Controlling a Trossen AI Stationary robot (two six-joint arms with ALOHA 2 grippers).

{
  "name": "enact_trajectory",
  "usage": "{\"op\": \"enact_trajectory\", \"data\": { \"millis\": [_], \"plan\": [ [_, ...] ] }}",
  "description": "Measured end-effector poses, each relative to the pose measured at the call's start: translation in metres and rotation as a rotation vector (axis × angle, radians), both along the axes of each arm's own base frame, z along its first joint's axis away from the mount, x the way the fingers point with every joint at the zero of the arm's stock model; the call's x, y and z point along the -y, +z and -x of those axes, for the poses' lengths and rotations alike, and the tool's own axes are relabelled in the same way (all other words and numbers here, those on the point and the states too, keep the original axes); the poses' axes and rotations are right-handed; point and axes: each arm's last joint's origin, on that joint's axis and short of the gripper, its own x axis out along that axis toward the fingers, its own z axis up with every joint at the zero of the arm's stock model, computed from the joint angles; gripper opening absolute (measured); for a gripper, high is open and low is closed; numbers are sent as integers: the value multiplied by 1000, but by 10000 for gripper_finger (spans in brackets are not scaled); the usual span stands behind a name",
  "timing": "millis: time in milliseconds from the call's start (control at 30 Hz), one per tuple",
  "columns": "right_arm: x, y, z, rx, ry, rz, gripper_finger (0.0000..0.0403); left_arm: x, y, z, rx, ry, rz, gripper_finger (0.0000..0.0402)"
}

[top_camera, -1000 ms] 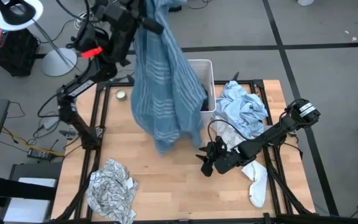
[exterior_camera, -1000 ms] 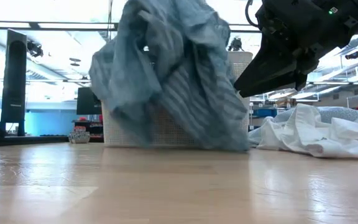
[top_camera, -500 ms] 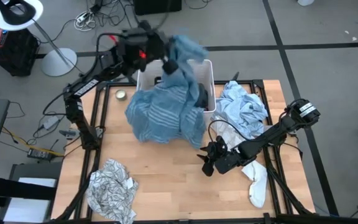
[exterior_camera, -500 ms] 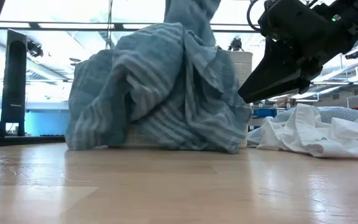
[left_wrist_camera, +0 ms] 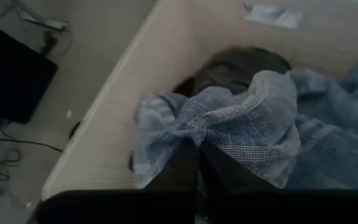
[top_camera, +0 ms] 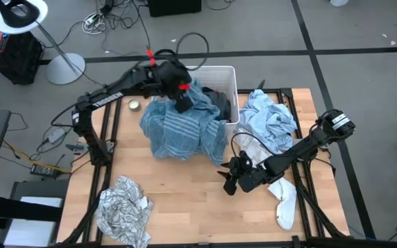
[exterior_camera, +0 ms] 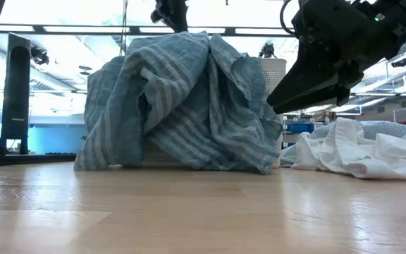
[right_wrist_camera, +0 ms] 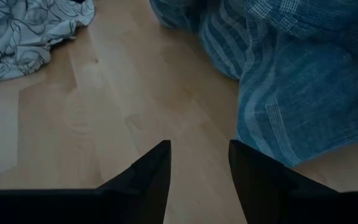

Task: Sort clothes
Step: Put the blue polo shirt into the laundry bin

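A teal striped shirt (top_camera: 181,131) lies heaped on the table against the near wall of the white tub (top_camera: 229,77), and its upper part goes over the rim into the tub. It also shows in the low view (exterior_camera: 182,106). My left gripper (top_camera: 181,96) is low over the tub's near rim, shut on the shirt. My right gripper (top_camera: 227,180) hovers open and empty over the bare table to the near right of the shirt. In the right wrist view (right_wrist_camera: 197,163) its fingers stand apart over the wood, with the shirt (right_wrist_camera: 291,93) beyond them. My left gripper pinches a bunched fold of the teal shirt's upper part (left_wrist_camera: 199,134) between its two fingers, coming from above and pointing down into the tub. Several layers gather at the fingertips. The cloth lies slack over the tub's rim, with the shirt's lower part on the table.
A dark garment (left_wrist_camera: 241,62) lies inside the tub. A pile of light-blue and white clothes (top_camera: 271,117) lies right of the tub, with a white sock (top_camera: 284,203) at the near right. A white-grey patterned top (top_camera: 123,207) lies at the near left, and a small round object (top_camera: 134,105) at the far left.
My left gripper has gone down toward the tub, still shut on the teal shirt. The shirt hung below it clear of the table. Now its lower part has sunk into a heap on the table before the tub, and its upper part has dropped over the rim.
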Motion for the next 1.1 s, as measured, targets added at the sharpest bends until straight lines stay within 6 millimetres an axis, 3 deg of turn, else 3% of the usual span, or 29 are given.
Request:
{"op": "enact_trajectory", "data": {
  "millis": [300, 467, 600, 900, 1100],
  "plan": [
    [0, 1, -1, 8, 1, -4, 162, -9, -66, -17, -55, 50, 81, 87],
    [-1, 0, -1, 0, 17, -14, 162, -10, -79, -16, -63, 25, 190, 140],
    [-1, 0, -1, 0, 20, -15, 162, -9, -68, -16, -57, -14, 161, 162],
    [-1, 0, -1, -4, 26, -5, 162, 16, -10, -10, 56, -97, 69, 166],
    [-1, 0, 0, -10, 28, 1, 162, 36, 13, 12, 71, -103, 68, 166]
  ]
}}
